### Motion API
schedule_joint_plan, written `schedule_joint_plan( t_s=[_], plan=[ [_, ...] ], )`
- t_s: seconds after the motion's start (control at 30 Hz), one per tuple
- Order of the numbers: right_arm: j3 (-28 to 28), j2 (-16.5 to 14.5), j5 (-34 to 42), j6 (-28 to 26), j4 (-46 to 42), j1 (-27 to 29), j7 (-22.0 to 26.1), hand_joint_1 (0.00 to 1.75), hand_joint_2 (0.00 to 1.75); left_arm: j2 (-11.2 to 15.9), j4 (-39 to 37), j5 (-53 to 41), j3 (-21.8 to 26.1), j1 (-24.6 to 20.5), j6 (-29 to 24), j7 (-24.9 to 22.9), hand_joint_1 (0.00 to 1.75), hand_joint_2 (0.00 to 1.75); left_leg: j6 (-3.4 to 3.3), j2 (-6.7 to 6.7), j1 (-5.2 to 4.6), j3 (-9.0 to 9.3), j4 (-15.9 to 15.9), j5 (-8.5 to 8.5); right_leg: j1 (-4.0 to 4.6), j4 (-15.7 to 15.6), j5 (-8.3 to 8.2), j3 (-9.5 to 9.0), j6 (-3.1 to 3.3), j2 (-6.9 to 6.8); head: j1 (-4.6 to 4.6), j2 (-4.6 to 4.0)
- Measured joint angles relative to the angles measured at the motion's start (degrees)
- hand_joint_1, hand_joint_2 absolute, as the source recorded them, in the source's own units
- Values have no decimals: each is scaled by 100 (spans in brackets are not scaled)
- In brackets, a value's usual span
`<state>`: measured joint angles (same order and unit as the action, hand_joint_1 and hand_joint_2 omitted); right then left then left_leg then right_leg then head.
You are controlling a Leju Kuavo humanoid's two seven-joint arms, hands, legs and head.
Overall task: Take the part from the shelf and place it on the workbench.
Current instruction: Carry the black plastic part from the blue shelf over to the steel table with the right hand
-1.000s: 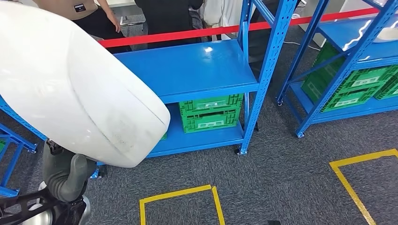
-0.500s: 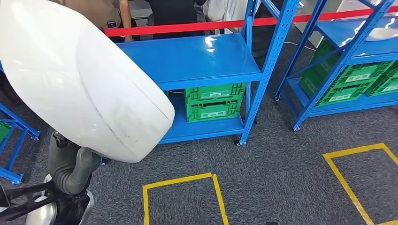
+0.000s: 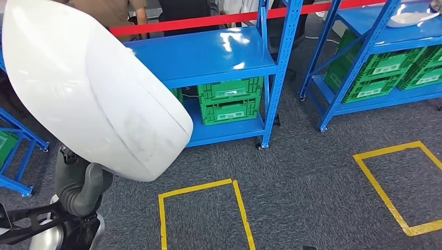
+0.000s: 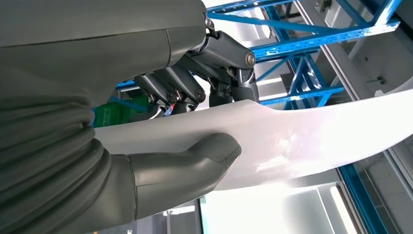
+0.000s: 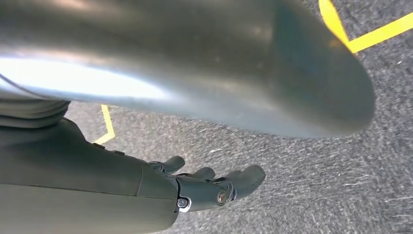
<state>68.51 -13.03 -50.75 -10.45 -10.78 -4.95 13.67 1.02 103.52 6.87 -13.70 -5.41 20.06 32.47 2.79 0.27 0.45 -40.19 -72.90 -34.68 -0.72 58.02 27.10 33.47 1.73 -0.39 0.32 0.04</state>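
The left hand (image 4: 195, 122) grips the big white part (image 3: 88, 83) by its edge, thumb pressed to one face and dark fingers (image 4: 170, 90) hooked over the other, so the shell rides up in front of the robot. Beyond it stands a blue shelf (image 3: 208, 57) with green crates (image 3: 229, 101) on its lower level, and a second blue rack (image 3: 365, 57) farther off. The right hand (image 5: 209, 187) hangs above the grey carpet (image 5: 302, 170), holding nothing, fingers loosely bent and apart. Yellow tape squares (image 3: 203, 187) mark the floor.
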Motion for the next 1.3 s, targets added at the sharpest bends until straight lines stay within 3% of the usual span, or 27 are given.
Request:
schedule_joint_plan(
  t_s=[0.03, 0.07, 0.13, 0.2, 0.27, 0.33, 0.37, 0.47, 0.5, 0.53, 0.57, 0.6, 0.63, 0.67, 0.73, 0.77, 0.83, 0.87, 0.9, 0.97, 1.03, 1.07, 1.1, 1.17, 1.2, 1.23, 1.3],
  plan=[
    [30, 21, 36, 55, 0, -1, 72, 0, 0, 10, -17, 27, 0, 4, 4, 8, 175, 175, 9, 0, 7, 46, -163, 33, 0, 4, -73, 87, -11, -7, -4, 0],
    [53, 39, 59, 104, 0, -3, 123, 0, 0, 18, -36, 57, 0, 3, 10, 20, 175, 175, 11, 0, 14, 188, -123, 176, -1, 8, -144, 171, -24, -13, -5, 0],
    [84, 63, 76, 184, 0, -13, 184, 0, 0, 34, -77, 116, 0, -21, 29, 53, 175, 175, -10, -5, 21, 755, 524, 413, 0, 19, -276, 313, -64, -16, -8, 1],
    [95, 71, 63, 239, 0, -25, 204, 0, 0, 43, -109, 154, -1, -64, 44, 84, 175, 175, -75, -21, -1, 1333, 1357, 322, 9, 22, -394, 384, -124, -13, -4, 2],
    [98, 73, 54, 283, 0, -30, 204, 0, 0, 44, -133, 171, -3, -88, 51, 104, 175, 175, -170, -33, -37, 1491, 1672, 230, 6, -2, -507, 394, -202, -13, -14, 1],
    [100, 83, 49, 308, 0, -24, 176, 0, 0, 40, -153, 173, -4, -93, 51, 117, 175, 175, -287, -12, -40, 1384, 1656, 334, -16, 24, -496, 436, -281, -4, -28, 0],
    [102, 90, 50, 314, 0, -19, 152, 0, 0, 35, -161, 172, -4, -94, 54, 120, 175, 175, -344, 1, -39, 1316, 1658, 402, -23, 141, -337, 495, -311, 2, -24, 0],
    [108, 107, 48, 331, 0, -18, 110, 0, 0, 8, -200, 172, -4, -113, 81, 124, 175, 175, -425, 22, -45, 1051, 1649, 623, -21, 1093, 520, 777, -353, 22, -6, 1],
    [108, 115, 34, 337, 0, -20, 114, 0, 0, 1, -219, 172, -4, -121, 89, 127, 175, 175, -429, 24, -53, 953, 1635, 699, -16, 1439, 662, 833, -358, 26, -3, 1],
    [108, 126, 9, 345, 0, -21, 119, 0, 0, -4, -235, 171, -4, -128, 90, 134, 175, 175, -427, 26, -61, 851, 1612, 769, -13, 1652, 651, 819, -356, 28, -2, 1],
    [108, 138, -21, 357, 0, -23, 126, 0, 0, -6, -246, 170, -4, -129, 86, 147, 175, 175, -421, 28, -67, 744, 1583, 827, -10, 1680, 526, 711, -346, 28, -2, 0],
    [108, 150, -51, 371, 0, -24, 133, 0, 0, -8, -251, 166, -4, -123, 80, 167, 175, 175, -409, 28, -71, 636, 1548, 877, -5, 1508, 356, 497, -326, 28, 0, 0],
    [108, 161, -78, 388, 0, -27, 135, 0, 0, -11, -246, 147, -4, -111, 75, 200, 175, 175, -393, 30, -73, 546, 1508, 916, 4, 1170, 257, 196, -295, 28, 0, 0],
    [108, 173, -99, 407, -1, -31, 140, 0, 0, -16, -232, 98, -4, -95, 56, 250, 175, 175, -372, 32, -81, 472, 1465, 944, 19, 726, 280, -140, -261, 28, 1, 0],
    [105, 189, -135, 449, -1, -37, 147, 0, 0, -34, -191, -54, -5, -62, -19, 362, 175, 175, -313, 39, -90, 402, 1406, 1005, 51, 98, 477, -556, -201, 25, 2, 0],
    [102, 193, -153, 468, -1, -35, 153, 0, 0, -43, -167, -124, -6, -45, -66, 406, 175, 175, -277, 41, -91, 389, 1402, 1036, 66, -35, 540, -615, -176, 21, 7, 0],
    [91, 194, -205, 487, 0, -28, 172, 0, 0, -56, -113, -183, 2, 12, -127, 444, 175, 175, -204, 26, -74, 373, 1396, 1067, 56, -74, 477, -578, -99, -9, 14, 1],
    [83, 197, -235, 489, -1, -26, 186, 0, 0, -61, -77, -187, 13, 49, -151, 454, 175, 175, -165, 11, -65, 333, 1317, 984, 45, -91, 431, -555, -52, -32, 4, 1],
    [70, 202, -268, 491, -1, -25, 204, 0, 0, -66, -43, -181, 30, 87, -174, 463, 175, 175, -124, -2, -52, 257, 1127, 814, 29, -106, 382, -524, -14, -59, -9, 1],
    [46, 210, -326, 500, -2, -23, 240, 0, 0, -75, 7, -158, 74, 168, -218, 480, 175, 175, -45, -14, -23, 14, 443, 337, 23, -103, 314, -436, 19, -114, -32, 1],
    [18, 219, -395, 526, -1, -16, 257, 0, 0, -87, 45, -167, 128, 280, -263, 501, 175, 175, 4, -12, 5, -123, -108, 111, 21, -90, 261, -352, 10, -185, -33, 1],
    [-2, 226, -423, 541, -1, -13, 259, 0, 0, -96, 72, -185, 157, 337, -287, 516, 175, 175, 15, -6, 17, -46, -96, 160, 18, -81, 244, -321, 1, -225, -34, 0],
    [-24, 234, -447, 553, -2, -11, 260, 0, 0, -105, 106, -204, 182, 383, -308, 529, 175, 175, 19, 13, 28, 146, 143, 289, 14, -72, 233, -300, -9, -270, -34, 0],
    [-75, 247, -497, 573, -2, -11, 262, 0, 0, -130, 188, -222, 220, 441, -327, 543, 175, 175, -9, 179, 18, 696, 965, 531, 18, -53, 227, -291, -44, -366, -36, 1],
    [-100, 252, -526, 585, -2, -12, 264, 0, 0, -148, 228, -227, 234, 465, -328, 546, 175, 175, -52, 261, -7, 880, 1269, 595, 26, -47, 224, -297, -72, -414, -31, 1],
    [-125, 256, -555, 595, -1, -14, 264, 0, 0, -168, 268, -236, 249, 493, -329, 549, 175, 175, -106, 322, -30, 976, 1451, 602, 36, -41, 220, -304, -106, -460, -29, 1],
    [-172, 260, -596, 609, 0, -22, 263, 0, 0, -198, 330, -263, 290, 563, -343, 555, 175, 175, -213, 263, -57, 941, 1494, 605, 46, -44, 209, -315, -178, -557, -18, 0]
  ],
)
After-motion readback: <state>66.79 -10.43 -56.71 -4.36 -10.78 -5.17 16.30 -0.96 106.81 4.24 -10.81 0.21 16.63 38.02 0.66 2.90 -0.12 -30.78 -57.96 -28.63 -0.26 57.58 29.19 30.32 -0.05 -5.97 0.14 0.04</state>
